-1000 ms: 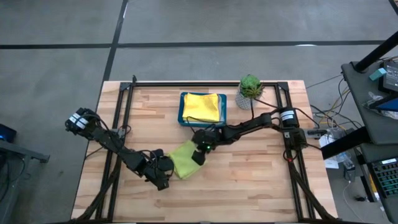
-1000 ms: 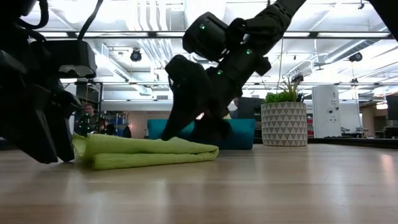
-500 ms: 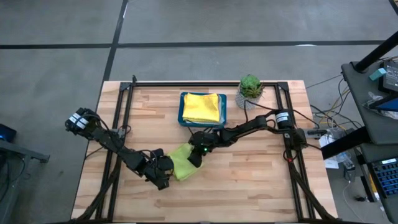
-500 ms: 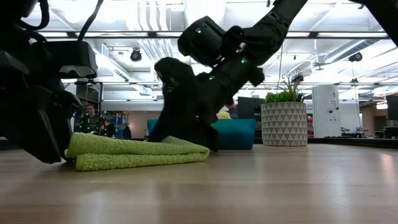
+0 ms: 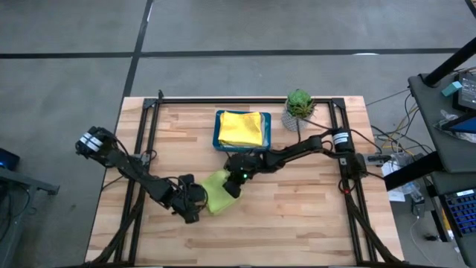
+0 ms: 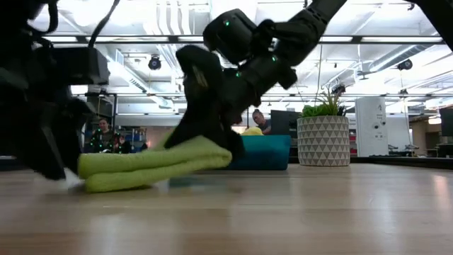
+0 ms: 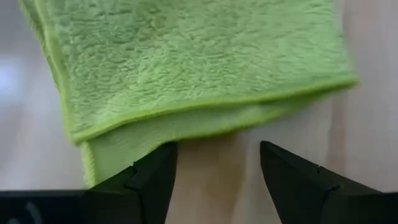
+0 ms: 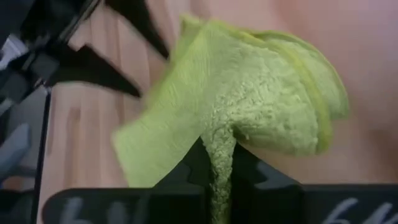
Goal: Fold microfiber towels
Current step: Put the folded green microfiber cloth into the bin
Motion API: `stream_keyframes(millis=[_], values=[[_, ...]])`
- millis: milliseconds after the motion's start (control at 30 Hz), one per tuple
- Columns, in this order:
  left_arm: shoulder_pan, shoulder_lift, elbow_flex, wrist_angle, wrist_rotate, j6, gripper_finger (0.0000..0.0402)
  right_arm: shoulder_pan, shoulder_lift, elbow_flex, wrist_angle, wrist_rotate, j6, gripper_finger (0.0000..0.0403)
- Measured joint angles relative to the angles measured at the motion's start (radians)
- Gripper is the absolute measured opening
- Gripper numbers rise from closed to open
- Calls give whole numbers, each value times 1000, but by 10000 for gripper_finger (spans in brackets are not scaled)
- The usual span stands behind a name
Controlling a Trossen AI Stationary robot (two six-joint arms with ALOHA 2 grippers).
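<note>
The desk (image 5: 297,216) holds a teal tray (image 5: 218,134) at its far side with a folded yellow towel (image 5: 244,128) in it, and a potted plant (image 5: 298,108) just beside that. Nearer the middle lies the lime green towel (image 5: 216,192), folded over on itself, one end resting on the wood and the other lifted. The right gripper (image 5: 235,187) is pinched tight on that raised end, a fold of cloth squeezed between its fingers (image 8: 186,167). The left gripper (image 7: 214,171) sits low at the towel's other end with its jaws spread wide and nothing in them, the fingers (image 7: 152,177) just short of the hem. The risk, I'd say, is that the pinch has caught only some of the layers, so a lift could peel the fold apart; with the left gripper not holding, the loose end could also drag across the desk and skew the fold.
</note>
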Motion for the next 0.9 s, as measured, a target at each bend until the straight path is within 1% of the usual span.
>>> stream_keyframes(millis=[67, 167, 333, 467, 600, 667, 800, 900], values=[[0, -41, 6, -55, -22, 9, 215, -21, -24, 13, -25, 2, -18, 15], [-1, -113, 3, -170, -86, 11, 215, -64, -49, 55, -76, 6, -47, 14], [0, -250, 2, -303, -255, 15, 215, -152, -68, 190, -188, 7, -138, 14], [0, -356, 1, -317, -395, 63, 215, -231, -68, 313, -282, 8, -192, 13], [0, -434, 1, -300, -500, 120, 215, -311, -69, 405, -378, 8, -220, 13], [0, -460, 1, -295, -534, 142, 215, -350, -70, 424, -422, 17, -222, 13], [0, -482, 1, -295, -584, 149, 215, -403, -70, 426, -522, 116, -223, 13], [0, -482, 1, -295, -616, 149, 215, -417, -70, 403, -576, 159, -226, 13]])
